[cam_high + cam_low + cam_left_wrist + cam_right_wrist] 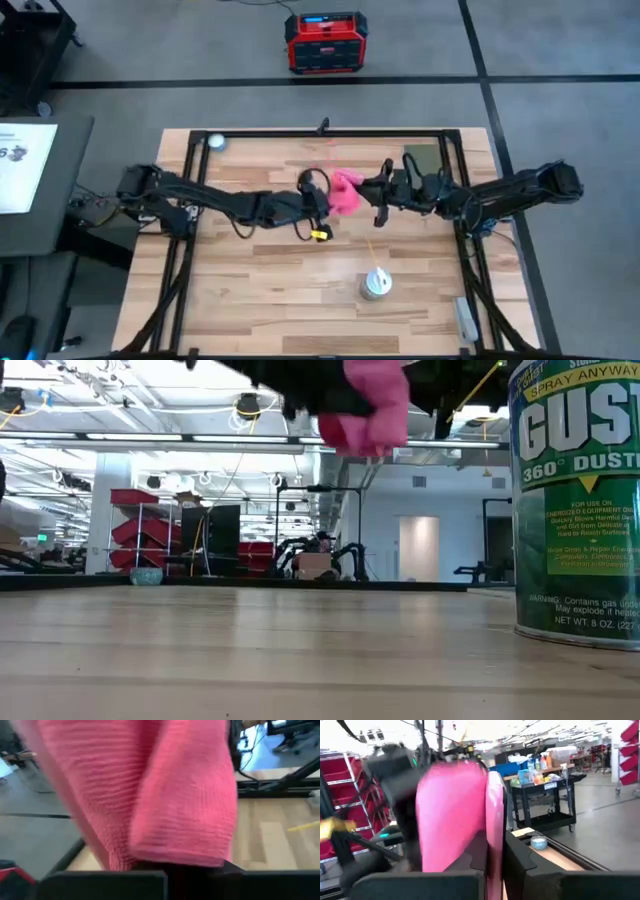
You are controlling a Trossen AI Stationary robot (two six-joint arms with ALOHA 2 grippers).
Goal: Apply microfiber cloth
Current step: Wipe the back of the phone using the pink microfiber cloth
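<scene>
Microfiber cloth (346, 193) hangs clamped in left gripper (325, 197), above bench (270, 290); right gripper (383, 190) clamps the same cloth (495, 830); loose grip risks dropping it

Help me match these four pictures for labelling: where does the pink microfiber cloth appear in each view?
High view: microfiber cloth at table centre, between the left gripper and right gripper.
Low view: cloth hangs at top centre, clear of the table.
Left wrist view: cloth fills most of the frame.
Right wrist view: cloth at centre.
Shared landmark: wooden table.
</scene>
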